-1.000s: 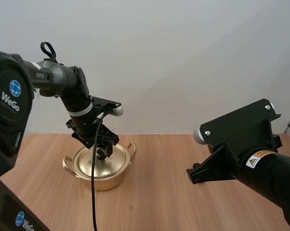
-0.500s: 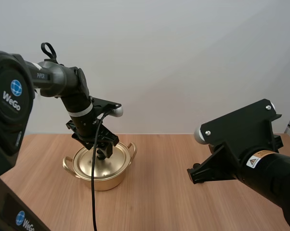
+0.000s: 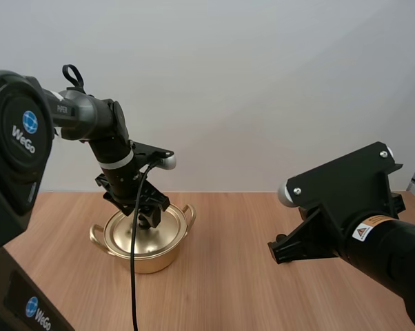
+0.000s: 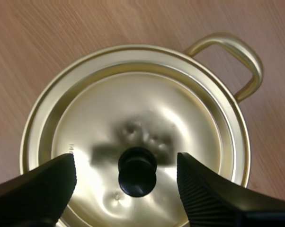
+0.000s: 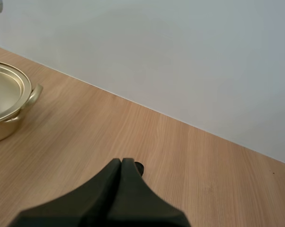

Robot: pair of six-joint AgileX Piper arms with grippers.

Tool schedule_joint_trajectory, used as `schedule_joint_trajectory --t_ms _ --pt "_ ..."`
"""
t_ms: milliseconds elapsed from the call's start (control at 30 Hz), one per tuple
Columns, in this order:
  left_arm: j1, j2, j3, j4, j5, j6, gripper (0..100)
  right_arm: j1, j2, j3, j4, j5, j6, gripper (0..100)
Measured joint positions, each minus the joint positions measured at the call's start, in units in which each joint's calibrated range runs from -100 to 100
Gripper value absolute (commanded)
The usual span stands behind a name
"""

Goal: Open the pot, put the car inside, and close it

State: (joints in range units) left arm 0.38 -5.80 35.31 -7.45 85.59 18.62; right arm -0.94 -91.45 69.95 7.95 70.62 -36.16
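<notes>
Little has shifted: left pincer [image 4: 126,166] stays wide open astride the black knob [image 4: 137,171], not touching it, with the lid [image 4: 180,118] on the gold pot [image 3: 142,258]. Right pincer [image 5: 121,163], closed and empty, hangs over the counter [image 5: 190,156], well right of the pot.

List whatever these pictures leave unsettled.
- Inside of the pot: covered by the lid, in the high and left wrist views.
- A small dark thing just past the shut right pincer: mostly behind its fingers in the right wrist view, so what it is cannot be told.
- Most of the pot: cut off by the picture's edge in the right wrist view.
</notes>
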Motion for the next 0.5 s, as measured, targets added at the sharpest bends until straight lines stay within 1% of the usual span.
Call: schedule_joint_trajectory --t_ms 100,200,267,500 --pt "0.00 0.00 0.00 0.00 -0.90 0.00 97 0.00 0.00 0.00 0.00 0.00 0.00 0" --pt "0.00 0.00 0.00 0.00 -0.90 0.00 91 0.00 0.00 0.00 0.00 0.00 0.00 0" --pt "0.00 0.00 0.00 0.00 -0.60 0.00 88 -0.10 0.00 0.00 0.00 0.00 0.00 0" --pt "0.00 0.00 0.00 0.00 0.28 0.11 88 -0.10 0.00 0.00 0.00 0.00 0.00 0"
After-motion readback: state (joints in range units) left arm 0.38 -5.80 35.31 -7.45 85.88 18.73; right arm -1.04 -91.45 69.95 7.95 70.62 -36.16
